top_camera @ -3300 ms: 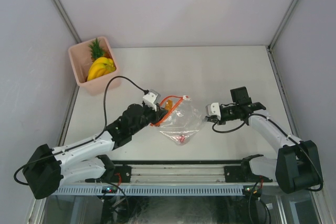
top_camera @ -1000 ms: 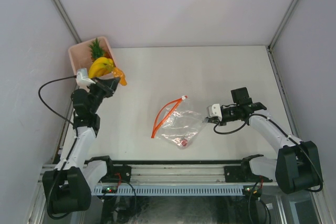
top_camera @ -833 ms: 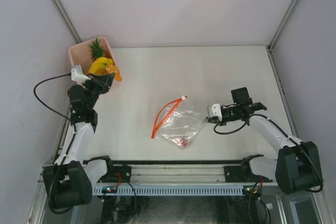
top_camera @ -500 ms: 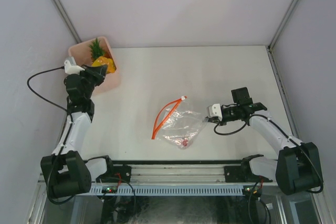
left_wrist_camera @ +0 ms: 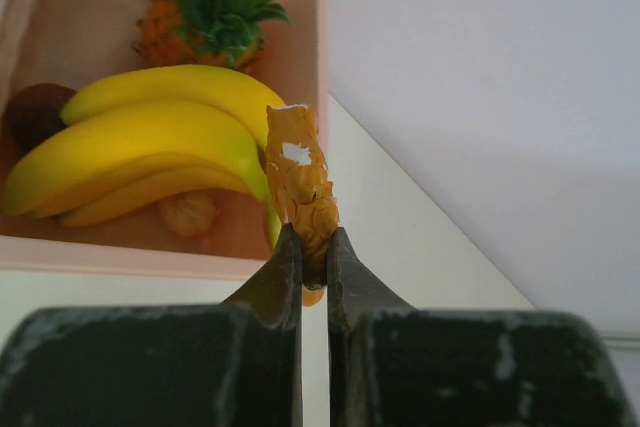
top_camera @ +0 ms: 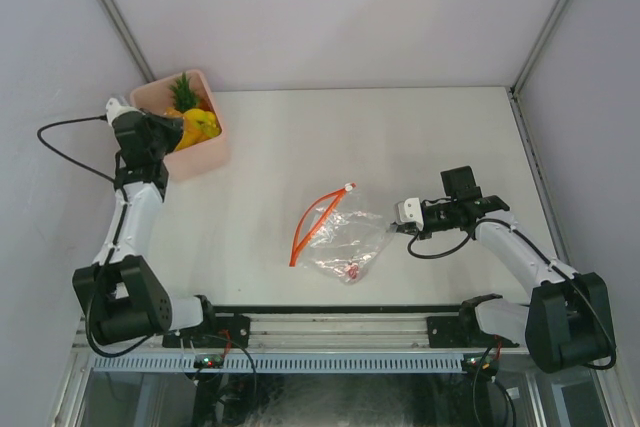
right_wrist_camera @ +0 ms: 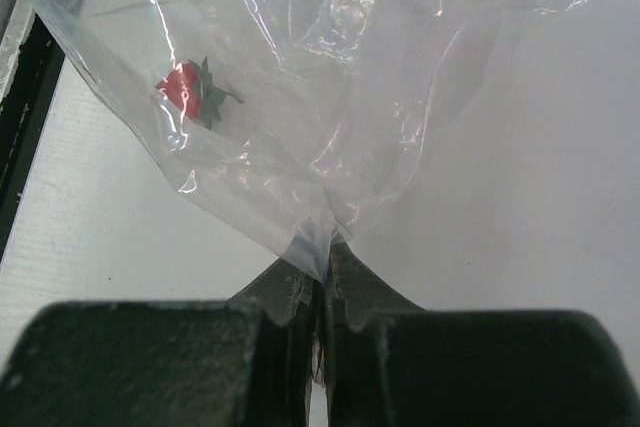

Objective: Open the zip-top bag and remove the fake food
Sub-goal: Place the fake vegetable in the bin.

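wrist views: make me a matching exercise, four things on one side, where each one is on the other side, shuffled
1. yellow plastic banana bunch
2. small red toy with green leaves
3. flat orange toy food piece
4. clear crinkly zip-top bag

a. pinched in the left end effector
b. inside the bag
c. corner pinched in the right end effector
d. in the pink square bin

Pairs: 1-d, 2-b, 3-a, 4-c

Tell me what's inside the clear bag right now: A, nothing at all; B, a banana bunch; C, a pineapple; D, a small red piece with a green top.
D: a red piece with a green top shows through the bag, while the bananas and pineapple lie in the bin.
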Robot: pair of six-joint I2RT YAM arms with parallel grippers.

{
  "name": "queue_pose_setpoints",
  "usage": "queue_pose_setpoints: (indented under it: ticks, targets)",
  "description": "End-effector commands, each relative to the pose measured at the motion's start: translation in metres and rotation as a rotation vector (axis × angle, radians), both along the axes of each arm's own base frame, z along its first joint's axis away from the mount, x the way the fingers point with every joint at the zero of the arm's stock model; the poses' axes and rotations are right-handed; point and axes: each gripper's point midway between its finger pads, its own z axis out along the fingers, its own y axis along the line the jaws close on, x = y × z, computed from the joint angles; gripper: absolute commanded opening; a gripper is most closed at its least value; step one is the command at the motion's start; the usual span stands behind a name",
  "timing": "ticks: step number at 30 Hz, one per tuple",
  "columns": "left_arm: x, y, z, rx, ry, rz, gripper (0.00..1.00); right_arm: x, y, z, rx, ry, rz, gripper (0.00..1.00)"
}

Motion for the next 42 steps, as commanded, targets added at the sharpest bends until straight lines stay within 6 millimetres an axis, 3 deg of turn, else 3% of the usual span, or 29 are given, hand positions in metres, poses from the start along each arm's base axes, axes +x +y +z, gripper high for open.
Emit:
queue_pose_setpoints:
  ticks: [1, 11, 16, 18, 22, 25, 30, 34, 36, 42]
  targets:
    - [0.007, 0.029, 0.010, 0.030, 0.072, 0.127, 0.02, 0.008, 0.004, 0.021, 0.032, -0.063, 0.006, 0.00]
    - [0.031, 0.059, -0.010, 0.107, 0.288, 0.199, 0.04, 0.009, 0.004, 0.020, 0.029, -0.064, 0.003, 0.00]
    - [0.038, 0.076, -0.020, 0.196, 0.380, 0.226, 0.15, 0.009, 0.004, 0.020, 0.029, -0.064, 0.003, 0.00]
    - [0.040, 0.080, -0.024, 0.222, 0.415, 0.226, 0.24, 0.009, 0.004, 0.020, 0.028, -0.063, 0.003, 0.00]
    - [0.042, 0.086, -0.031, 0.262, 0.462, 0.226, 0.63, 0.009, 0.004, 0.019, 0.027, -0.063, 0.003, 0.00]
    - [0.043, 0.088, -0.030, 0.275, 0.467, 0.228, 0.81, 0.010, 0.004, 0.019, 0.026, -0.064, 0.002, 0.00]
    - [0.038, 0.086, -0.015, 0.289, 0.427, 0.222, 0.89, 0.009, 0.004, 0.019, 0.027, -0.063, 0.003, 0.00]
    - [0.032, 0.070, 0.005, 0.300, 0.310, 0.149, 0.90, 0.009, 0.004, 0.020, 0.029, -0.063, 0.004, 0.00]
    - [0.028, 0.054, 0.025, 0.306, 0.202, 0.077, 0.90, 0.009, 0.004, 0.020, 0.029, -0.063, 0.004, 0.00]
    - [0.010, -0.027, 0.069, 0.255, -0.122, -0.291, 0.88, 0.009, 0.004, 0.020, 0.029, -0.065, 0.006, 0.00]
